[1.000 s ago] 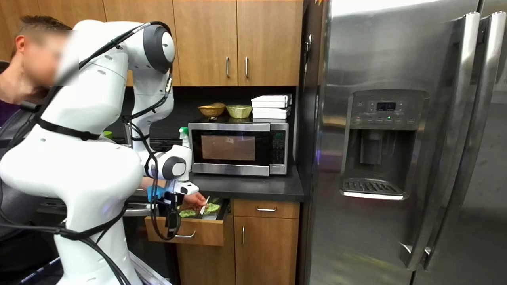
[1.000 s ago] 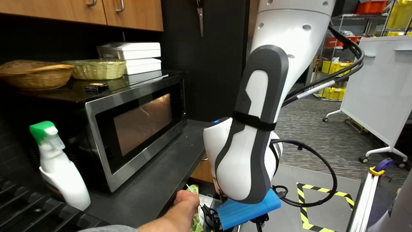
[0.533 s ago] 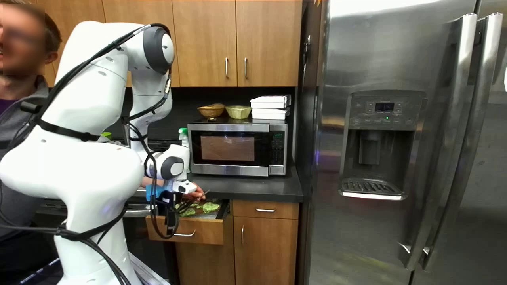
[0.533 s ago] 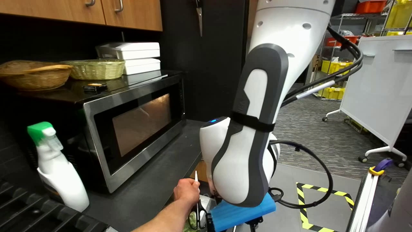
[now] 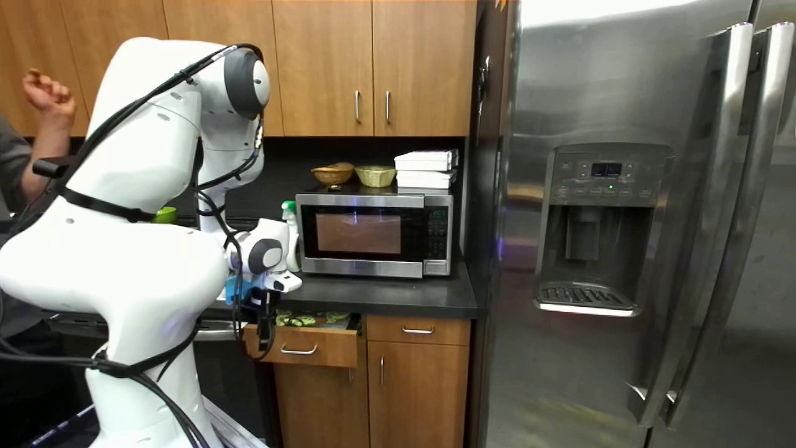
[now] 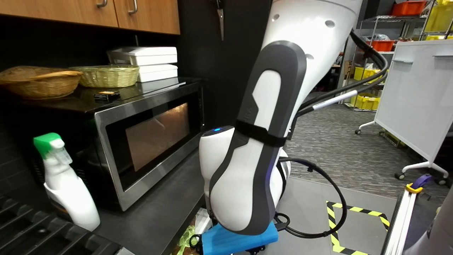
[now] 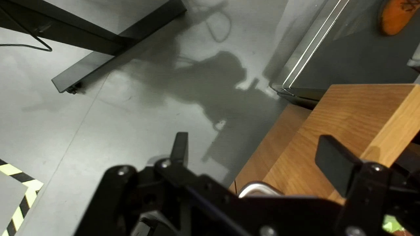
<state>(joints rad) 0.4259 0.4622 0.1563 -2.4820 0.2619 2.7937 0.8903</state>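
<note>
Kitchen worktop (image 5: 385,294); below it, wooden drawer (image 5: 336,347), now farther in than a moment ago but partly open. Note pincer (image 7: 254,147) with empty jaws spread wide, just beside the drawer; person's hand (image 5: 50,96) now withdrawn to left, apparently freeing drawer for movement.

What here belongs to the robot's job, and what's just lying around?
Part of it, seemingly:
jaws, standing open
drawer, partly open
its handle, close by

Just lying around:
microwave
spray bottle
brown basket
green basket
white boxes
</note>
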